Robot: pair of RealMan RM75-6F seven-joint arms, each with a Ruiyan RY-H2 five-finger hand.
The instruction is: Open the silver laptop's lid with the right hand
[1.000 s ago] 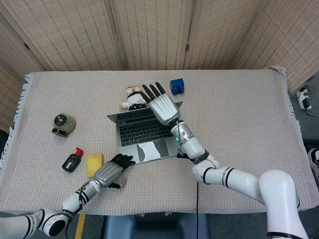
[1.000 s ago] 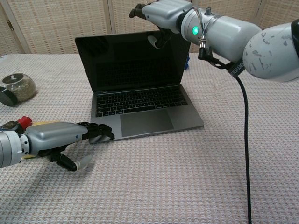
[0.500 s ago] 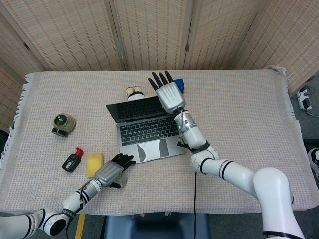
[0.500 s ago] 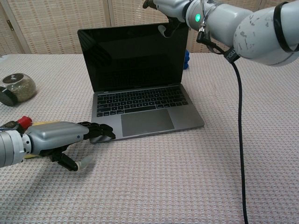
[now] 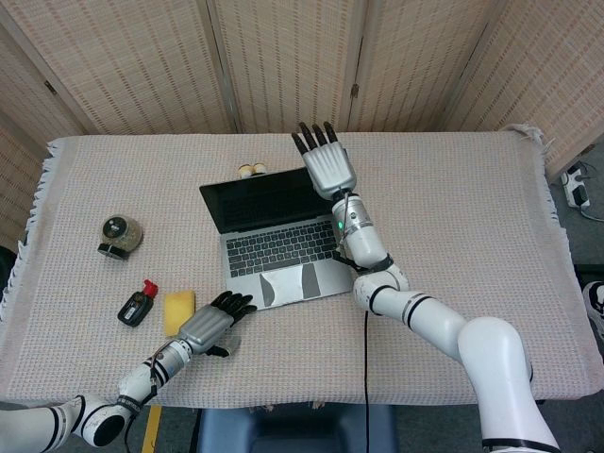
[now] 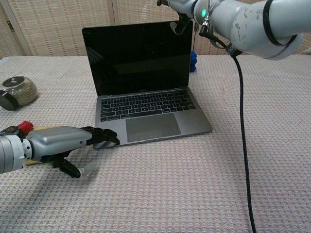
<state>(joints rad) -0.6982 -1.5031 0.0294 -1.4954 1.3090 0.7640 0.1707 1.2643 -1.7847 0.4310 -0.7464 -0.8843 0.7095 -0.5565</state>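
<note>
The silver laptop (image 5: 274, 247) (image 6: 146, 104) stands in the middle of the table with its lid up and its dark screen (image 6: 138, 58) nearly upright. My right hand (image 5: 326, 165) (image 6: 182, 7) is above and behind the lid's top right corner. Its fingers are straight and spread, and its thumb (image 6: 175, 26) touches that corner. My left hand (image 5: 209, 324) (image 6: 68, 143) lies on the cloth at the front left. Its dark fingertips (image 6: 104, 138) rest on the base's front left corner, and it holds nothing.
A round jar (image 5: 120, 233) (image 6: 17, 91) sits at the left. A red-and-black item (image 5: 138, 305) and a yellow sponge (image 5: 178, 311) lie near my left hand. A blue block (image 6: 193, 60) and a small figure (image 5: 250, 171) stand behind the lid. A black cable (image 6: 241, 121) hangs from my right arm.
The lid has swung further back to nearly upright. My right hand rose and moved away with the lid's top edge. The left hand stayed put.
</note>
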